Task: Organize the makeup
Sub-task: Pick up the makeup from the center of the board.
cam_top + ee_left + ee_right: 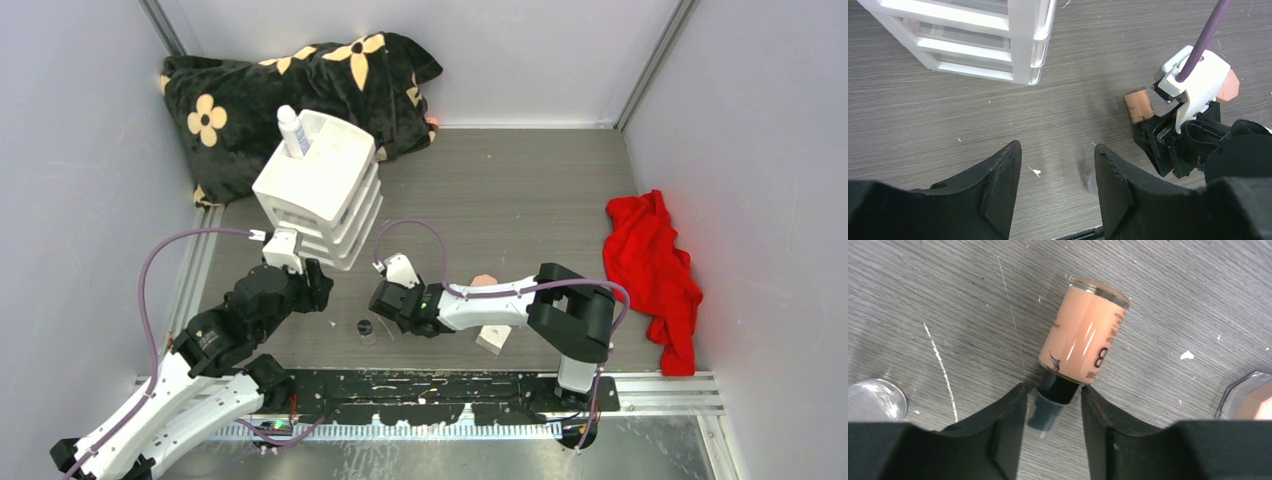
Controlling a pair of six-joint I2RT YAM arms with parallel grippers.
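A tan bottle (1087,332) lies on its side on the table, and its dark cap (1050,405) sits between the fingers of my right gripper (1054,390). The jaws straddle the cap, with a small gap still showing on one side. My left gripper (1058,147) hovers open over bare table with nothing in it. The small clear jar (365,330) stands just beside its right finger. The pink-brown compact (484,281) and the white cube (493,338) lie by the right forearm. A white bottle (293,130) stands in the top of the drawer box.
The white stacked-drawer box (320,190) stands just beyond the left gripper. A black flowered cushion (250,95) fills the back left corner. A red cloth (655,270) lies at the right wall. In the right wrist view the jar (873,400) is at the left and the compact (1248,400) at the right.
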